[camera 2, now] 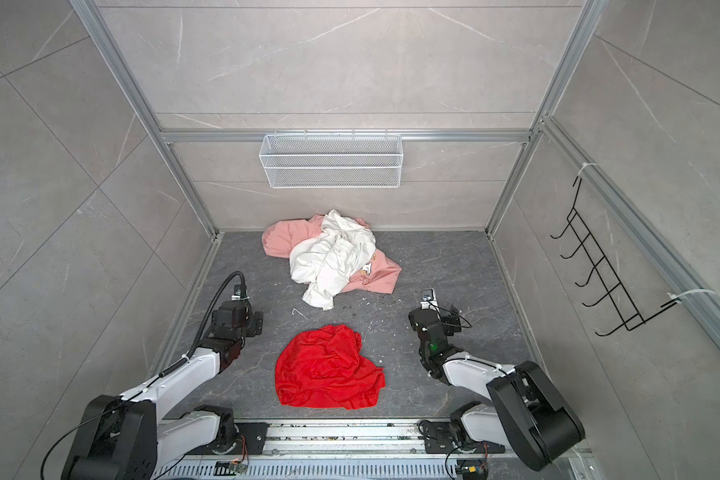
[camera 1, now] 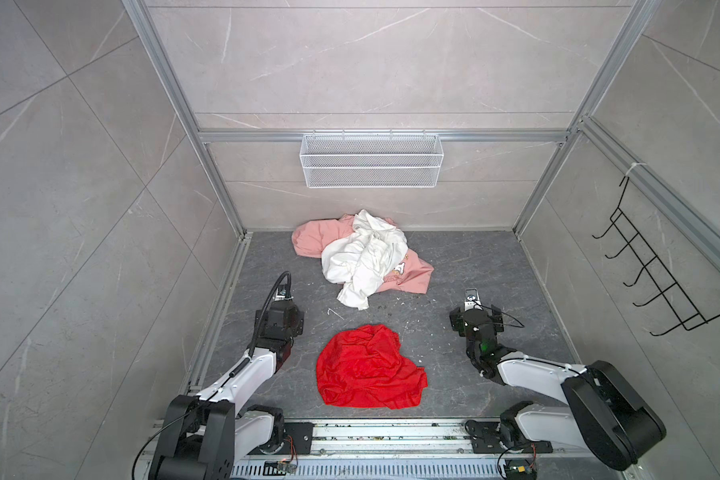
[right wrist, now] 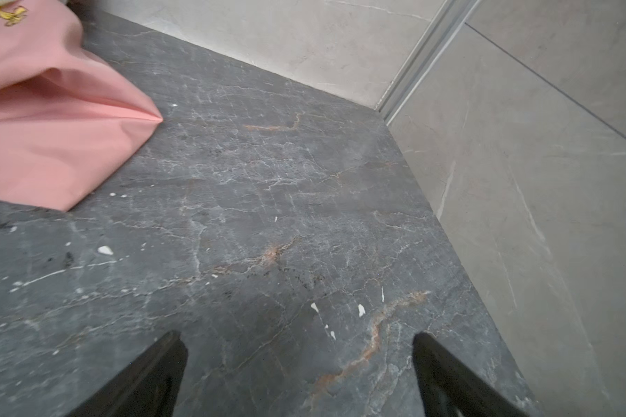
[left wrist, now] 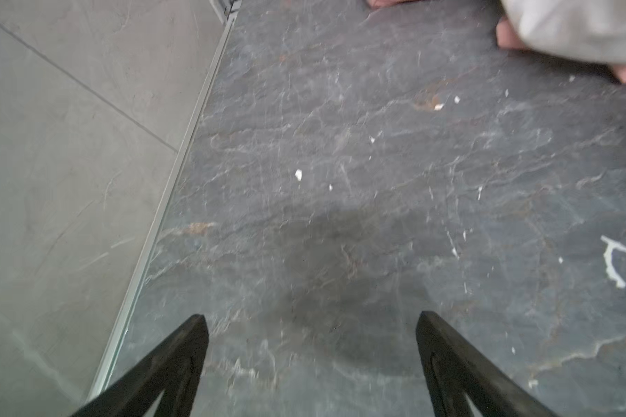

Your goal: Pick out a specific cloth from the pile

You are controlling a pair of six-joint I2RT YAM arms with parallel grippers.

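Note:
The cloth (camera 1: 366,368) (camera 2: 327,368), bright red and crumpled, lies alone on the dark stone floor near the front, between the two arms. Behind it sits the pile (camera 1: 362,253) (camera 2: 329,257): a white garment (camera 1: 362,257) heaped over a pale pink one (camera 1: 308,239) with a small print. My left gripper (camera 1: 283,322) (left wrist: 311,317) hangs left of the cloth, open over bare floor. My right gripper (camera 1: 476,320) (right wrist: 299,335) hangs right of it, open and empty. The pink garment (right wrist: 51,137) shows in the right wrist view, the white garment's edge (left wrist: 575,29) in the left wrist view.
A white wire basket (camera 1: 371,160) hangs on the back wall. A black hook rack (camera 1: 657,274) is on the right wall. Small white chips and a thin white scrap (camera 1: 335,312) litter the floor. Tiled walls close in three sides; a metal rail (camera 1: 391,432) runs along the front.

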